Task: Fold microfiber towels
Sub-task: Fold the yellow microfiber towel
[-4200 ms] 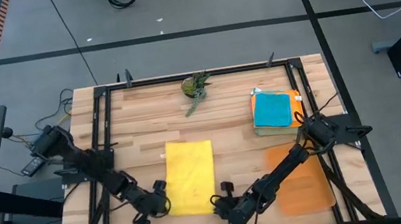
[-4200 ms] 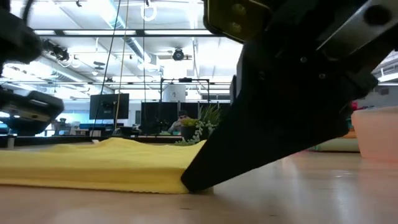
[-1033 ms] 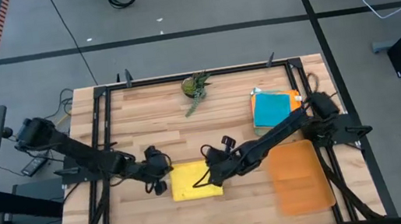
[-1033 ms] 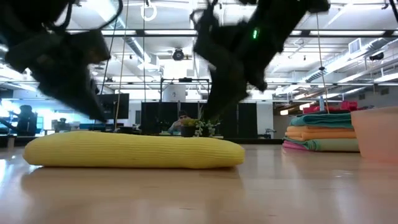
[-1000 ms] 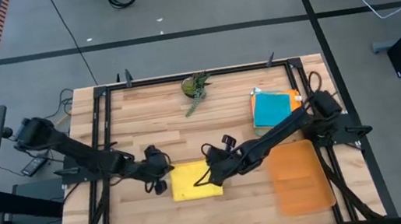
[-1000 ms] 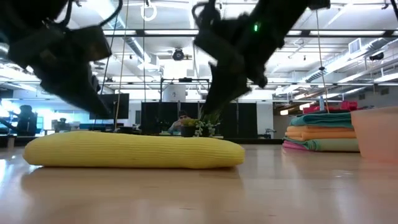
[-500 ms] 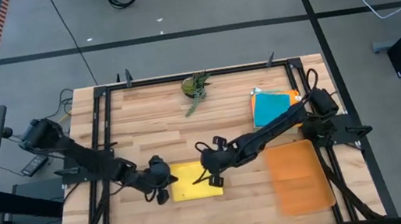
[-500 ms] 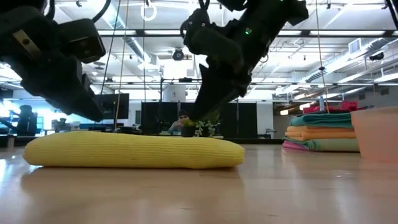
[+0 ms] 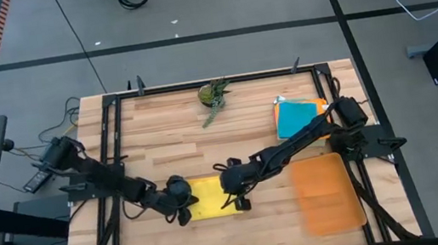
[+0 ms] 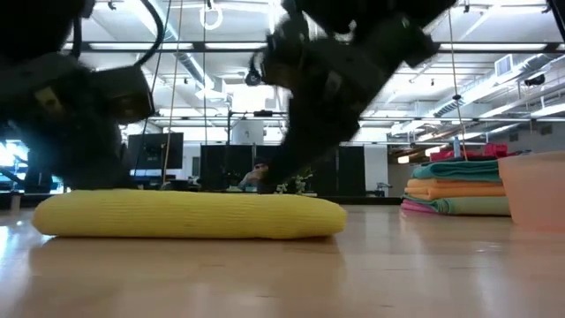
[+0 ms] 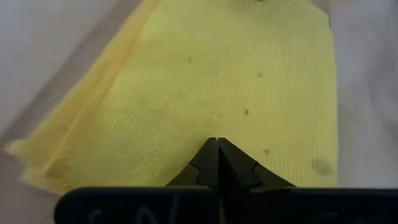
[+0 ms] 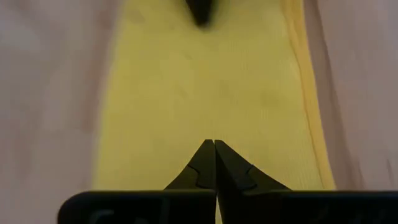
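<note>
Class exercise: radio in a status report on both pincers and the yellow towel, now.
Left pincer shut, over yellow towel. Right pincer shut, over its other end. Towel folded, flat on table. Nothing in the way.

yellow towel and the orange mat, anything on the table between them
Nothing: in the high view only bare table separates the folded yellow towel from the orange mat.

folded yellow towel (image 9: 209,198) flat mid-table; stacked towels (image 9: 300,120) at far right

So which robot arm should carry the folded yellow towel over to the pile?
Probably the right. Both shut grippers, left gripper and right gripper, sit at the yellow towel, one at each end, but the towel pile lies on the right arm's side of the table.
</note>
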{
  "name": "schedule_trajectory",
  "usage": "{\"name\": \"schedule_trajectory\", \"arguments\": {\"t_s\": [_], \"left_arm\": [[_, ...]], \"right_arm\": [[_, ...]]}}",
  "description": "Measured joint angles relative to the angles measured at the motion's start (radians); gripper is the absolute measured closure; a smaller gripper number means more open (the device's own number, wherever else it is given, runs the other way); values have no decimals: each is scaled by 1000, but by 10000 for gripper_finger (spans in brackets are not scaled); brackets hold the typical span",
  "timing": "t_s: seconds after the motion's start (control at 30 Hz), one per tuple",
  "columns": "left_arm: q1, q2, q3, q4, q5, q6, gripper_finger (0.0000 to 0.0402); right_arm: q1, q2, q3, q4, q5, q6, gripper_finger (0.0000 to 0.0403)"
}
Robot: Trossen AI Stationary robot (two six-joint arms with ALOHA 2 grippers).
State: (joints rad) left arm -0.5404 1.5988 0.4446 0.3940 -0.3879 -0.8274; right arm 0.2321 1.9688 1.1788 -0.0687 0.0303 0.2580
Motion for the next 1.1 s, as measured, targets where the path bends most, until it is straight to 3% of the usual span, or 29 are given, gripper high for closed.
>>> {"name": "schedule_trajectory", "arguments": {"t_s": [0.23, 0.57, 0.8, 0.93, 1.1], "left_arm": [[32, 42, 4, 17, 49, -5, 390], [226, 40, 4, 23, 126, 221, 390], [313, -74, -1, 103, 134, 404, 390], [260, -144, 0, 96, 175, 404, 379], [144, -147, 0, 63, 179, 307, 394]], "right_arm": [[21, -3, -168, 177, 26, 156, 402], [173, 4, -176, 213, 132, 351, 402], [217, -28, -23, 114, 142, 193, 402], [168, -31, 50, -25, 176, 85, 402], [63, -34, 38, -99, 151, 54, 402]]}}
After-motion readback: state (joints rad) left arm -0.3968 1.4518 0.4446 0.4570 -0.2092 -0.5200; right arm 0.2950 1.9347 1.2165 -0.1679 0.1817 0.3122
